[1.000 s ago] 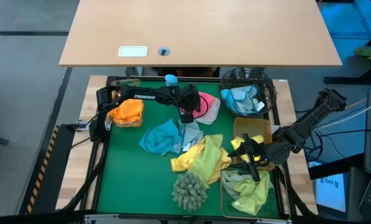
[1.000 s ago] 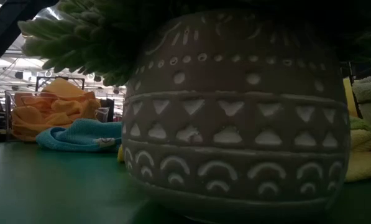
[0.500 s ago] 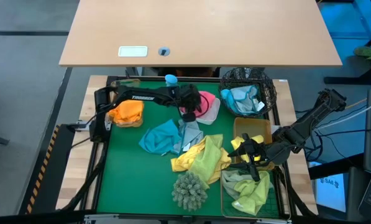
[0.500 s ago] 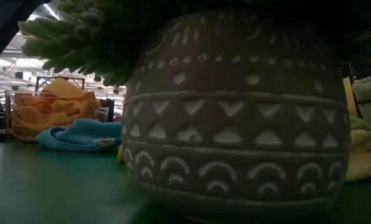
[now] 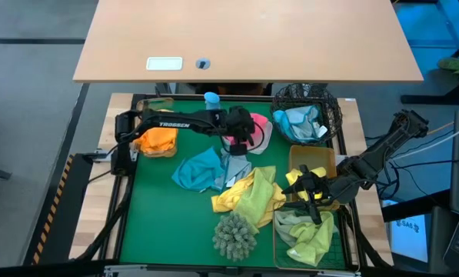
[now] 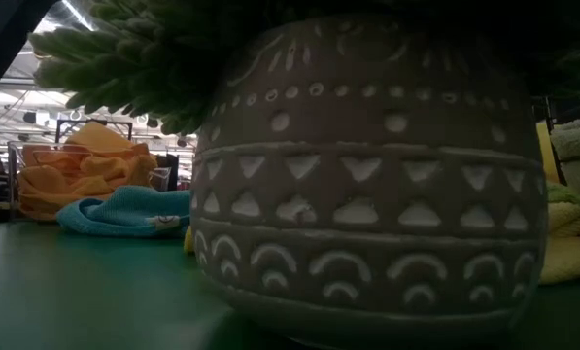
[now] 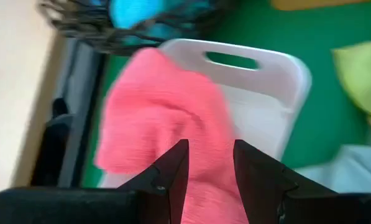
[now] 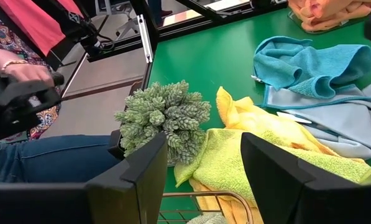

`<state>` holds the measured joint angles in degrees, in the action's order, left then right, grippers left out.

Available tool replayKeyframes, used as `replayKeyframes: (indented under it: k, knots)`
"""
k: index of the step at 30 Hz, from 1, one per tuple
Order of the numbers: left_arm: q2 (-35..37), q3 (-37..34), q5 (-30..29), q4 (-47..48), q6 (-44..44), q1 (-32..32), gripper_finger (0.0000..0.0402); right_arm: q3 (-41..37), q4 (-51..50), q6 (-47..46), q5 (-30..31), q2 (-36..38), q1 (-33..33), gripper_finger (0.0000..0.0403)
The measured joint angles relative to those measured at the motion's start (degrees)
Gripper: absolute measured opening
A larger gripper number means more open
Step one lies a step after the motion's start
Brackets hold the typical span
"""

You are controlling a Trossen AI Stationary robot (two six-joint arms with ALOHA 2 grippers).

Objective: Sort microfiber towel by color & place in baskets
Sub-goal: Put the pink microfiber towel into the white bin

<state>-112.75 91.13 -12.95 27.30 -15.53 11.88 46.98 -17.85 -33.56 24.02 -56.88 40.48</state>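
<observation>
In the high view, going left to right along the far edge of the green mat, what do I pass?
Orange towels → left gripper over the pink towel in the white tub → black mesh basket holding teal towels. The small blue bottle overlaps the arm, so I leave it out.

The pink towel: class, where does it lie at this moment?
In the high view the pink towel lies in the white tub at the table's far edge, beside the black mesh basket, with the left claw hovering over it.
</observation>
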Motion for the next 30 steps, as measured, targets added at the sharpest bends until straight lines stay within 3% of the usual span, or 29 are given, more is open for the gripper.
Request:
replayKeyframes:
  k: [10,17,23,30]
  knots:
    - [0.11,0.80,18.22,12.51,-0.07,-4.04,0.0121,0.00,-0.11,0.00,-0.01,0.00,0.00,0.0202]
    - [-0.67,-2.29,17.41,11.41,-0.11,-4.48,0.0121,0.00,-0.27,0.36,0.00,0.00,0.00,0.0202]
    - [-2.33,-2.68,9.27,9.46,-0.15,-2.34,0.0121,0.00,-0.33,0.98,-0.01,0.00,0.01,0.0202]
    - [-2.32,-2.68,8.99,2.75,1.50,1.75,0.0121,0.00,-0.35,1.01,-0.01,0.01,0.01,0.0202]
